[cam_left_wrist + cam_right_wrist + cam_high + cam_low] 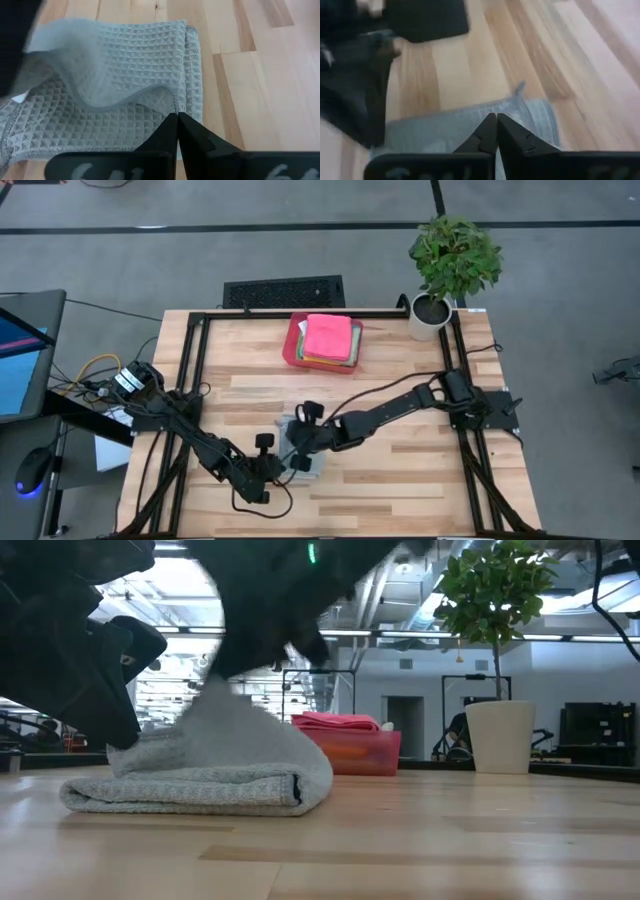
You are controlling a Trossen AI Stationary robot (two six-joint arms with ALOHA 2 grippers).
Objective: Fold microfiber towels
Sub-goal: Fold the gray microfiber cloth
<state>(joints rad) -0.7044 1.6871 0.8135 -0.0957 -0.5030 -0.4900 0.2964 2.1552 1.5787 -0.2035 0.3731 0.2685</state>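
While both pincers sit at the folded grey towel point(303, 452), left pincer point(177, 120) is closed together, right pincer point(496, 121) nearly closed, pinching towel's top layer.

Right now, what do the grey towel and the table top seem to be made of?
Grey towel: soft woven cloth, matte, with a waffle grid of small squares; probably microfiber. Table top: light wood planks, smooth with a slight sheen, with visible grain and seams.

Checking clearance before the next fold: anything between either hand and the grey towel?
Nothing visible. Both hands, left and right, are already at the grey towel, fingers closed. The red tray with its folded stack sits apart, farther back.
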